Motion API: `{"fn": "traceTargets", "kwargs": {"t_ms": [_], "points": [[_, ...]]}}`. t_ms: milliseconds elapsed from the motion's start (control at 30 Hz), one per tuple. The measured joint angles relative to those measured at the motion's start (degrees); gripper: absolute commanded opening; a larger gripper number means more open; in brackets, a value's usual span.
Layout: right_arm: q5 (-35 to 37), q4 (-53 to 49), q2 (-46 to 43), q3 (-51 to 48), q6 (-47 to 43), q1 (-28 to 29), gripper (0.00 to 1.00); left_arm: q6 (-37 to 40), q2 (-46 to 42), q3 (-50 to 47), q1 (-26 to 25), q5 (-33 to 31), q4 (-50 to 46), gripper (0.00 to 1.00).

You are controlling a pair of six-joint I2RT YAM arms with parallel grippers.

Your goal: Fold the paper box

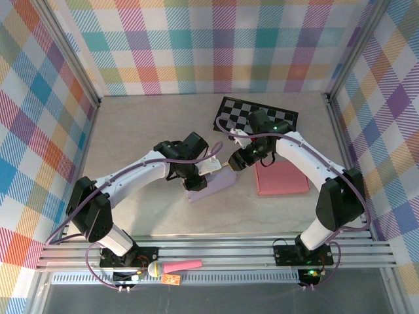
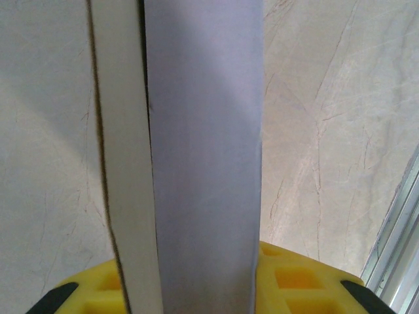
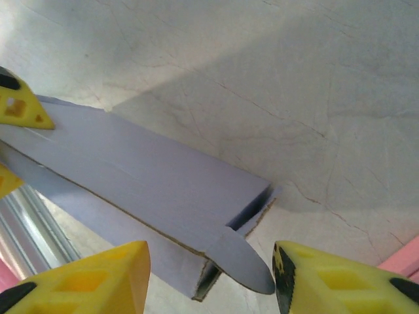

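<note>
The lavender paper box (image 1: 213, 186) is held partly folded above the table between the two arms. My left gripper (image 1: 198, 173) is shut on it; in the left wrist view the box (image 2: 203, 131) runs up from between the yellow fingers (image 2: 294, 281), with a pale cardboard edge on its left. My right gripper (image 1: 237, 159) stands open at the box's right end. In the right wrist view the box (image 3: 150, 176) has a rounded tab (image 3: 245, 265) sticking out between the two yellow fingers (image 3: 98, 281), close to the right one. One open end slot shows beside the tab.
A flat pink box (image 1: 281, 178) lies just right of the lavender one, under the right arm. A black-and-white checkered board (image 1: 256, 114) sits at the back. A pink and yellow tool (image 1: 175, 267) rests on the front rail. Plaid walls enclose the table.
</note>
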Motion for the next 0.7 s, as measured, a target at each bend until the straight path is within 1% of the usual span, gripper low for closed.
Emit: {"fn": "traceTargets", "kwargs": {"t_ms": [133,333,467,533,700], "points": [[3.1,-0.1,1.3,0.6,0.0,0.7,0.49,-0.2,0.2,0.0,0.0,0.0,0.3,0.24],[6.7,-1.5,1.4,2.8,0.0,1.2,0.51,-0.4,0.2,0.1,0.3,0.1,0.1,0.24],[7.2,-2.5,1.4,3.5,0.0,1.2,0.51,-0.4,0.2,0.1,0.3,0.2,0.1,0.24],[7.2,-3.0,1.4,4.1,0.0,1.2,0.5,-0.4,0.2,0.1,0.3,0.2,0.1,0.24],[6.9,-3.9,1.4,5.7,-0.4,1.2,0.42,-0.4,0.2,0.1,0.3,0.2,0.1,0.24]]}}
